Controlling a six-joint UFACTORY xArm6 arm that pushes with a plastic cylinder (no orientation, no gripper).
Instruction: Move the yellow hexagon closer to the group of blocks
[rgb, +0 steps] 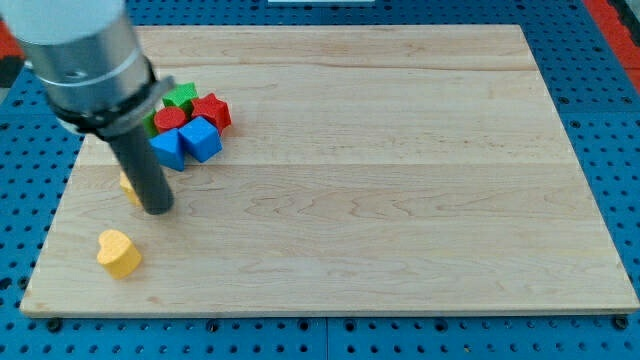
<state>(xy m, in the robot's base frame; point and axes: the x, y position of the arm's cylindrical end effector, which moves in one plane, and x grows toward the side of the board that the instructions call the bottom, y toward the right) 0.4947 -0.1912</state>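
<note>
At the view's left a yellow heart block (119, 253) lay near the table (400, 200) edge. My tip (158, 209) touched the mostly hidden yellow hexagon (127, 185); no hand existed. Just above, apart, clustered green star (180, 97), red round block (170, 119), red star (212, 110), two blue blocks (200, 139).

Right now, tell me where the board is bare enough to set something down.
Bare: everything to the view's right of the blue blocks, out to the board's right edge. Crowded: the view's left, where the cluster, my tip, a partly hidden yellow block and the yellow heart sit.
</note>
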